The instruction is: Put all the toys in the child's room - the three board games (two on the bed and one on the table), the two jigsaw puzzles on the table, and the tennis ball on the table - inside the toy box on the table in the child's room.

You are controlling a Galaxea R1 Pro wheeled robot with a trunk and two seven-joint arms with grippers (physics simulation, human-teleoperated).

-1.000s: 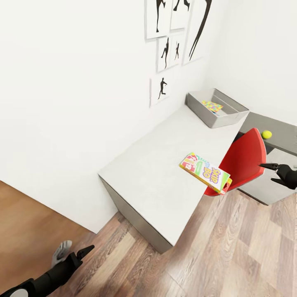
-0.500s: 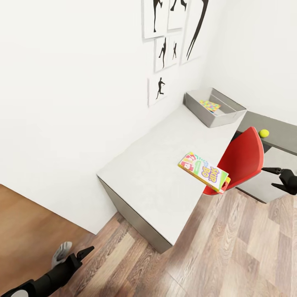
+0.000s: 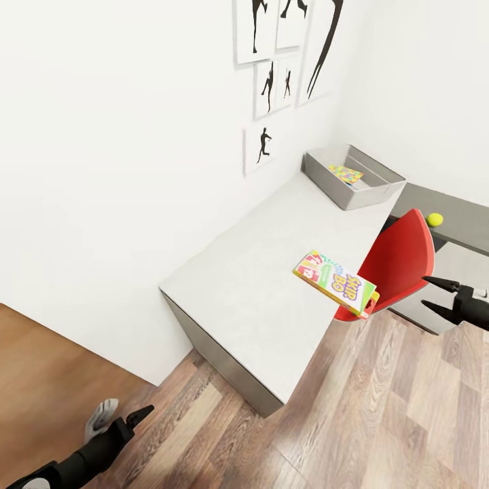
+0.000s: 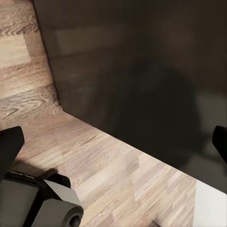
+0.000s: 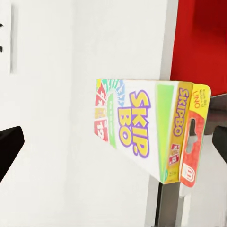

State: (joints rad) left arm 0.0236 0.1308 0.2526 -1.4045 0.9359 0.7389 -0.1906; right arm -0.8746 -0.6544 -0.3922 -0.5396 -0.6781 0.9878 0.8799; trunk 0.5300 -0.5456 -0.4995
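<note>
1 game box (image 3: 337,283) juts over the table (image 3: 272,272) edge by the red chair (image 3: 401,261) — easy to grab. Right gripper (image 3: 445,299) faces it, fingers wide, empty. Left gripper (image 3: 119,416) hangs low, spread. Grey bin (image 3: 390,185) waits at the far end.

Right gripper (image 3: 435,295) fingers spread apart; left gripper (image 3: 122,411) fingers parted, held low.

Head view: high, angled down over desk (image 3: 272,272) toward the room corner. Left wrist view: low, near the floor (image 4: 94,161), facing a dark panel. Right wrist view: close, facing the Skip-Bo box (image 5: 146,132) at the desk edge; shares box, desk and chair (image 3: 401,265) with head view.
</note>
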